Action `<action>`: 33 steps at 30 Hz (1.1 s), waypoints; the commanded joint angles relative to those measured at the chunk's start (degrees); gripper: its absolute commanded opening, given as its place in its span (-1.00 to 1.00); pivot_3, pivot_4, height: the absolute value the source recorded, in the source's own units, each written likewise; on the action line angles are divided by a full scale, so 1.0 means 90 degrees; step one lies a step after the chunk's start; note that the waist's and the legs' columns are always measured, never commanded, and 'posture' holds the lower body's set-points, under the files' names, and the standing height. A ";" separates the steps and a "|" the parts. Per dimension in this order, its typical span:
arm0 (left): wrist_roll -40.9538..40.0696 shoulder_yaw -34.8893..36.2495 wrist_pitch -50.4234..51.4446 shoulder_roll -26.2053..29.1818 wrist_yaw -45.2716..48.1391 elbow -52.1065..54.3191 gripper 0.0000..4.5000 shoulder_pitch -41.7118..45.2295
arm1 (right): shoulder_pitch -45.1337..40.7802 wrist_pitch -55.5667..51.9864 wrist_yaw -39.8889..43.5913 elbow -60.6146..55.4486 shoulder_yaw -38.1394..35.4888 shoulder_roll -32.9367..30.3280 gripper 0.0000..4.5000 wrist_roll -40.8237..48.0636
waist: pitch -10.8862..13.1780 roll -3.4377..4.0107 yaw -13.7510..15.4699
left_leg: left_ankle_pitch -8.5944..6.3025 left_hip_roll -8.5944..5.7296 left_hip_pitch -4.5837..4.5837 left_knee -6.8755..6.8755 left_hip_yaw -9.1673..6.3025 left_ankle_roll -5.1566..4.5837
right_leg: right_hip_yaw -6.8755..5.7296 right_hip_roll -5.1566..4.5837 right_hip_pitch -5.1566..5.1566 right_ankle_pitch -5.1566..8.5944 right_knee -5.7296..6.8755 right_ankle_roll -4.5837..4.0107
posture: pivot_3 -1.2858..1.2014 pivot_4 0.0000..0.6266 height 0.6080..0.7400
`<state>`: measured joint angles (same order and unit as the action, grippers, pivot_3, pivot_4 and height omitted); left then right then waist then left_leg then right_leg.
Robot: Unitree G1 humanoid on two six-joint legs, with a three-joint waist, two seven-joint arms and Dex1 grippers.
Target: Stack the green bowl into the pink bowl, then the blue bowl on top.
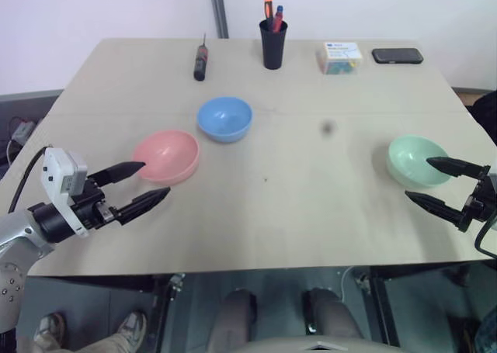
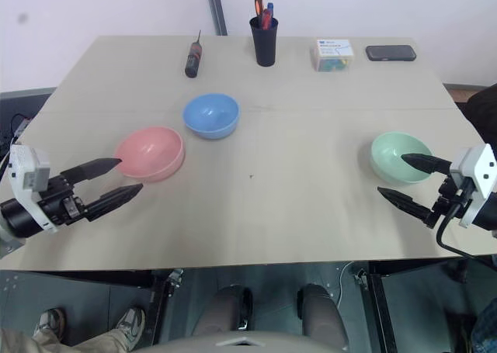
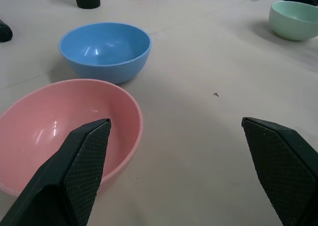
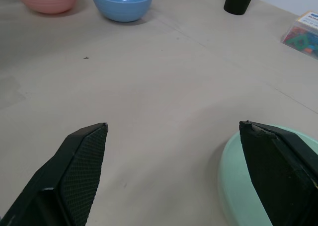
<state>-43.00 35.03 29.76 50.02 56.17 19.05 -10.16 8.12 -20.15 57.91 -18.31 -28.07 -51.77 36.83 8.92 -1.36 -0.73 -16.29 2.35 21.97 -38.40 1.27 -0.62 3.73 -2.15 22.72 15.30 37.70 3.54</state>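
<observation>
1. Green bowl [image 1: 418, 160] sits by itself at the right of the head views, upright and empty on the counter [image 1: 311, 213], well apart from the other two bowls.
2. Pink bowl [image 1: 166, 156] lies at the left of centre, empty; nothing has been set into it.
3. Blue bowl [image 1: 224, 119] stands just beyond the pink one, toward the upper middle, close to it but seemingly not touching.
4. Right gripper [image 1: 439, 184] hovers at the near side of the green bowl with its jaws spread wide and nothing between them; one finger appears to reach over the rim, though whether it touches is hard to tell.
5. Left gripper [image 1: 141, 184] hangs beside the pink bowl, jaws likewise spread and empty.
6. Judged from this layout, no stacking step is done: the green bowl must be grasped and carried across into the pink one, then the blue bowl placed on top.
</observation>
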 commanded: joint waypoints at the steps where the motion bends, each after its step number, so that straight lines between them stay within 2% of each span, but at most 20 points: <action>1: -0.0046 0.0189 0.0008 0.0090 0.0025 0.0068 0.98 0.0041 | -0.0213 -0.0071 -0.0101 -0.0181 -0.0076 -0.0073 0.97 0.0020 | 0.0000 0.0000 -0.0001 | 0.0000 0.0000 0.0000 0.0000 0.0000 0.0000 | 0.0000 0.0000 0.0000 0.0000 0.0000 0.0000 | 0.03 -0.52 1.00; 9: 0.0084 -0.0043 0.0137 0.0016 -0.0329 0.0257 0.98 0.0237 | -0.0583 -0.0310 -0.0304 -0.0366 0.0247 -0.0031 0.97 -0.0008 | 0.0003 0.0001 -0.0005 | 0.0000 0.0002 -0.0002 -0.0001 -0.0002 0.0000 | 0.0002 0.0001 0.0001 0.0000 0.0004 0.0000 | 0.03 -0.52 1.00; 14: 0.0979 -0.0518 0.0413 0.0003 -0.1711 0.0748 0.98 0.0414 | -0.1048 -0.0363 -0.0174 -0.0495 0.0842 0.0046 0.97 0.0049 | 0.0006 -0.0006 -0.0002 | 0.0000 0.0002 0.0000 0.0000 -0.0011 0.0000 | 0.0002 0.0000 0.0001 -0.0001 0.0000 0.0001 | 0.03 -0.52 1.00; 17: 0.1476 -0.1057 0.0891 0.0355 -0.2174 0.0926 0.98 0.0676 | -0.1696 -0.0415 -0.0142 -0.0518 0.1516 0.0250 0.97 0.0058 | 0.0010 -0.0009 -0.0017 | 0.0000 0.0001 -0.0004 -0.0001 -0.0016 0.0000 | 0.0006 0.0001 0.0001 -0.0002 0.0006 0.0002 | 0.03 -0.52 1.00; 19: 0.2022 -0.1899 0.1433 0.1074 -0.2228 0.0909 0.98 0.1050 | -0.2151 -0.0390 -0.0067 -0.0501 0.2002 0.0418 0.97 -0.0030 | 0.0019 -0.0017 -0.0019 | 0.0000 0.0002 -0.0008 -0.0001 -0.0016 0.0000 | 0.0006 0.0005 0.0002 -0.0003 0.0012 0.0001 | 0.03 -0.52 1.00; 20: 0.2211 -0.2144 0.1517 0.1192 -0.2315 0.0866 0.98 0.1215 | -0.2328 -0.0363 -0.0030 -0.0475 0.2189 0.0486 0.97 -0.0095 | 0.0025 -0.0019 -0.0016 | 0.0001 0.0002 -0.0006 -0.0003 -0.0015 0.0000 | 0.0003 0.0007 0.0002 -0.0002 0.0016 0.0001 | 0.03 -0.52 1.00; 25: 0.2670 -0.3246 0.2085 0.1419 -0.2451 0.0836 0.98 0.2164 | -0.2955 -0.0110 0.0287 -0.0294 0.2905 0.0798 0.97 -0.0389 | 0.0037 -0.0007 0.0012 | 0.0000 0.0000 0.0009 -0.0001 -0.0013 0.0000 | 0.0000 0.0007 0.0015 -0.0003 0.0010 0.0001 | 0.03 -0.52 1.00; 27: 0.2881 -0.3550 0.2131 0.1454 -0.2425 0.0832 0.98 0.2382 | -0.3088 -0.0059 0.0341 -0.0245 0.3032 0.0910 0.97 -0.0448 | 0.0037 -0.0007 0.0011 | 0.0002 0.0000 0.0055 -0.0004 -0.0015 0.0002 | -0.0001 0.0006 0.0061 -0.0005 0.0014 0.0001 | 0.03 -0.52 1.00; 28: 0.2934 -0.3629 0.2108 0.1465 -0.2366 0.0845 0.76 0.2434 | -0.3118 -0.0051 0.0373 -0.0243 0.3068 0.0938 1.00 -0.0457 | 0.0037 -0.0007 0.0011 | 0.0003 0.0000 0.0096 -0.0010 -0.0018 0.0004 | 0.0001 0.0006 0.0099 -0.0006 0.0027 0.0001 | 0.03 -0.52 1.00; 29: 0.2936 -0.3668 0.2141 0.1467 -0.2298 0.0863 0.76 0.2468 | -0.3137 -0.0044 0.0400 -0.0247 0.3088 0.0956 1.00 -0.0472 | 0.0037 -0.0007 0.0012 | 0.0004 0.0000 0.0104 -0.0010 -0.0019 0.0005 | 0.0001 0.0006 0.0108 -0.0006 0.0028 0.0001 | 0.03 -0.52 1.00; 30: 0.3007 -0.3747 0.2076 0.1471 -0.2243 0.0836 0.65 0.2525 | -0.3138 -0.0039 0.0418 -0.0254 0.3086 0.0966 1.00 -0.0479 | 0.0037 -0.0007 0.0011 | 0.0005 0.0000 0.0106 -0.0010 -0.0018 0.0008 | 0.0000 0.0006 0.0112 -0.0006 0.0028 0.0001 | 0.03 -0.52 1.00; 31: 0.3016 -0.3803 0.2086 0.1441 -0.2199 0.0813 0.36 0.2600 | -0.3130 -0.0023 0.0440 -0.0246 0.3074 0.0968 1.00 -0.0492 | 0.0037 -0.0007 0.0009 | 0.0006 0.0000 0.0107 -0.0005 -0.0018 0.0010 | -0.0002 0.0006 0.0114 -0.0005 0.0026 0.0000 | 0.03 -0.52 1.00; 33: 0.3080 -0.3901 0.2102 0.1402 -0.2158 0.0751 0.16 0.2727 | -0.3083 0.0014 0.0459 -0.0232 0.3027 0.0965 1.00 -0.0528 | 0.0038 -0.0007 0.0013 | 0.0004 0.0001 0.0109 -0.0003 -0.0017 0.0006 | -0.0002 0.0006 0.0116 -0.0005 0.0025 0.0000 | 0.03 -0.52 1.00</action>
<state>-16.62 -0.33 48.83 61.87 36.36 25.58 13.48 -19.24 -21.38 61.56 -19.60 0.26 -42.98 31.89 9.26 -1.42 -0.61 -16.27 2.35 22.95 -38.45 1.15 -0.58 3.71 -2.10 23.76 15.25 37.93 3.54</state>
